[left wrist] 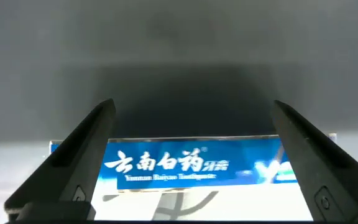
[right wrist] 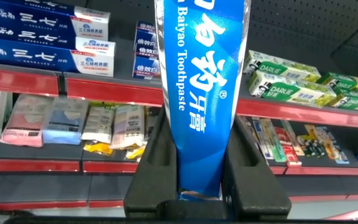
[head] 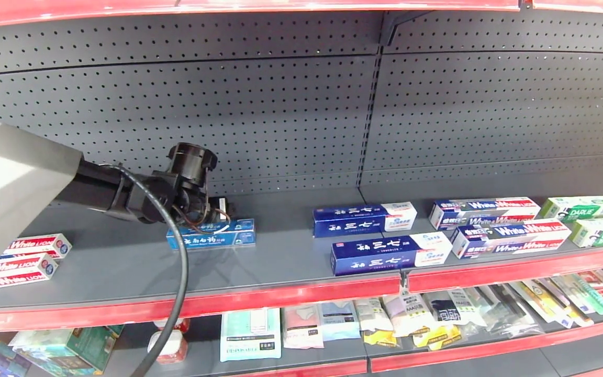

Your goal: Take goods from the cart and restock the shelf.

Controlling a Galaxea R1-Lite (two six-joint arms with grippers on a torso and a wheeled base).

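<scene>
Right gripper (right wrist: 197, 155): jaws clenched on the held toothpaste box (right wrist: 197, 74), a blue carton standing upright between the fingers, out in front of the shelving.

Left gripper (left wrist: 192, 121): jaws released and spread wide, low over the middle shelf (head: 123, 267), at 9 o'clock from the head view's centre.

The shelved toothpaste box (left wrist: 185, 163), also blue, lies flat and crosswise just past the fingertips. Whether they touch it cannot be told.

At 3 o'clock from it lie two dark blue boxes (head: 364, 219), then white-and-blue boxes (head: 490, 209), then green boxes (head: 584, 207). At 8 o'clock lie red-and-white boxes (head: 19, 262).

The perforated back panel (head: 280, 115) stands behind.
</scene>
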